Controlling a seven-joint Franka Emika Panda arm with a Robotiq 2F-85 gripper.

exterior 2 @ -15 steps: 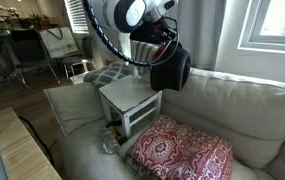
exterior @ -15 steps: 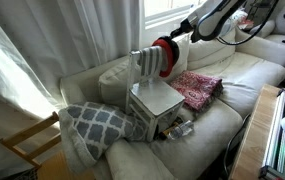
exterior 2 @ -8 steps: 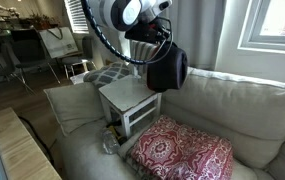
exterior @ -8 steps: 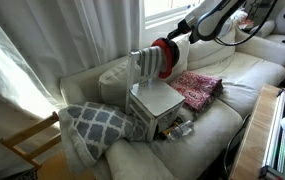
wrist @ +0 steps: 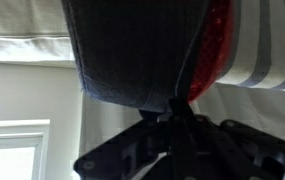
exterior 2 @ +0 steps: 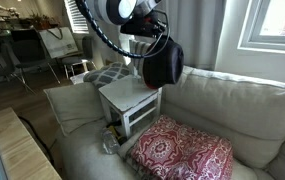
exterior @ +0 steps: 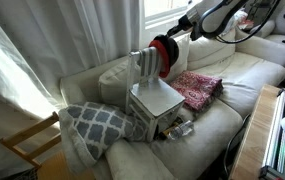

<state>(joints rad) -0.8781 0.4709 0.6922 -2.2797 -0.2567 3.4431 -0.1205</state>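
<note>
the gripper is pinched shut on a dark, red-lined hat that hangs in the air just above the small white chair on the couch, so it looks mid-carry to me, and any set-down would call for a slow descent clear of the chair's edge.

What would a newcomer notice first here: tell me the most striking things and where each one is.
The gripper holds a dark and red hat, clamped in its shut jaws, just above a small white chair that stands oddly on the seat of a pale sofa. A red patterned cushion lies on the seat beside the chair, and a grey lattice cushion slumps on the chair's other side.
</note>
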